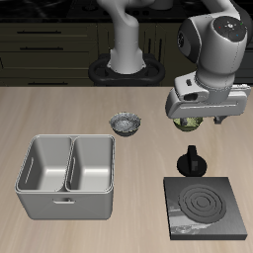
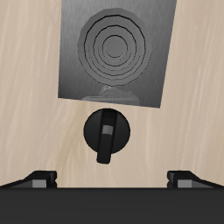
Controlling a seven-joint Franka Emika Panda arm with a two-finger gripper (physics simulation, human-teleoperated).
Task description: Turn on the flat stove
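Note:
The flat stove (image 1: 206, 206) is a dark grey square slab near the table's front edge. Its round burner (image 1: 205, 203) has grey rings that do not glow. The stove also shows in the wrist view (image 2: 118, 52), and I can make out its separate knob clearly. My gripper (image 1: 195, 123) hangs above the table, farther back than the stove, and touches nothing. In the wrist view the gripper (image 2: 112, 179) is open and empty, with its fingertips (image 2: 39, 178) wide apart.
The stove's small black round knob lies between my gripper and the stove; it also shows in the wrist view (image 2: 107, 133). A grey double-basin metal tray (image 1: 36, 194) stands across the table. A small bowl (image 1: 126, 123) sits farther back.

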